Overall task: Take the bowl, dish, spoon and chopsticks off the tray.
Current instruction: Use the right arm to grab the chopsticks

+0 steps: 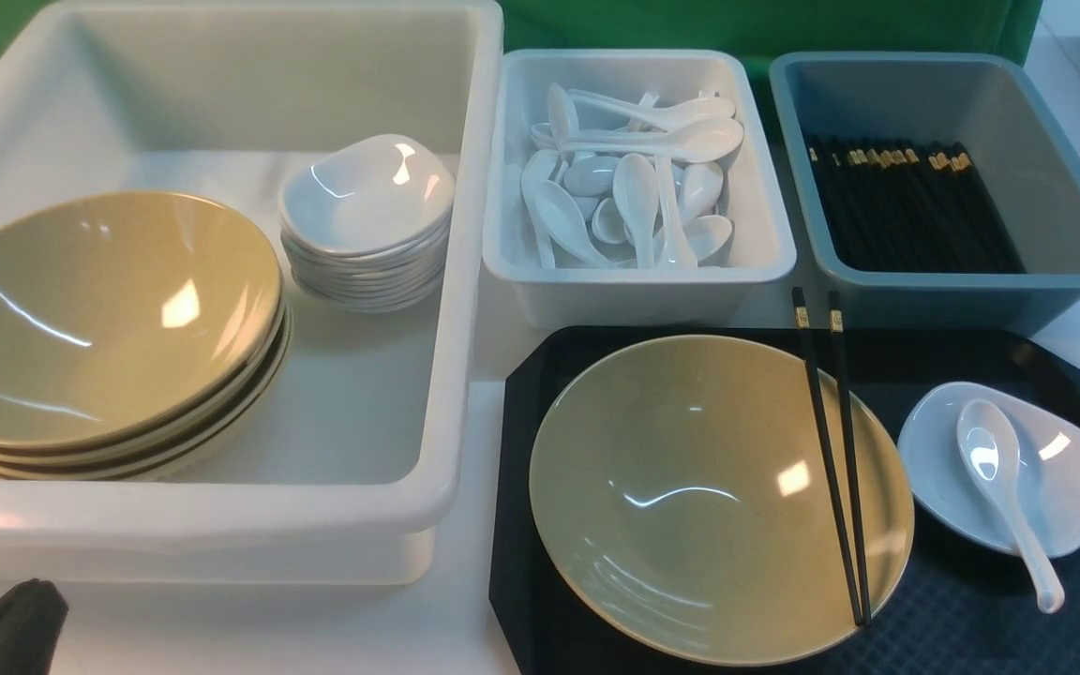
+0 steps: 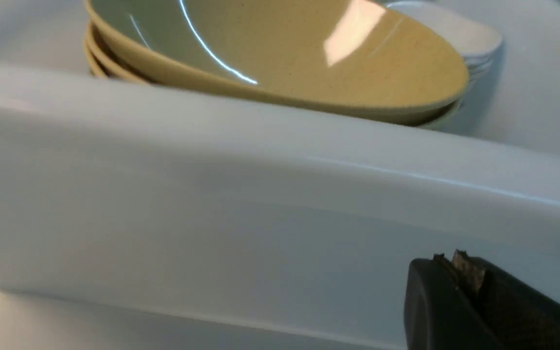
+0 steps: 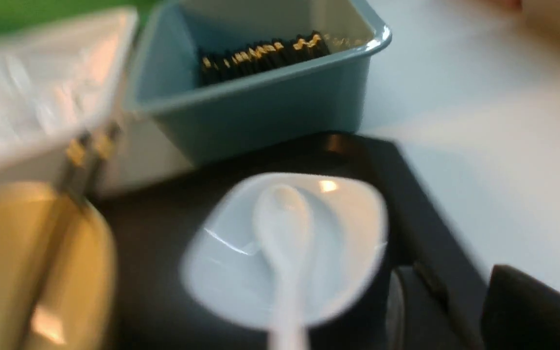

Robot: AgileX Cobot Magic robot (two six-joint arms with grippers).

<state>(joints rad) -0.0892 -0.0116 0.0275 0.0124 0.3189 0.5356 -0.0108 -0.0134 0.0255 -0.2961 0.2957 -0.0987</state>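
Observation:
On the black tray at the front right sits the olive-yellow bowl. The black chopsticks lie across the bowl's right side, gold bands pointing away from me. To its right the white dish holds the white spoon, handle toward me. My left gripper is shut and empty, just outside the big white tub's wall; it shows as a dark tip at the front left. My right gripper stands open and empty over the tray's rim, beside the dish and spoon.
A large white tub on the left holds stacked olive bowls and stacked white dishes. Behind the tray stand a white tub of spoons and a blue-grey bin of chopsticks.

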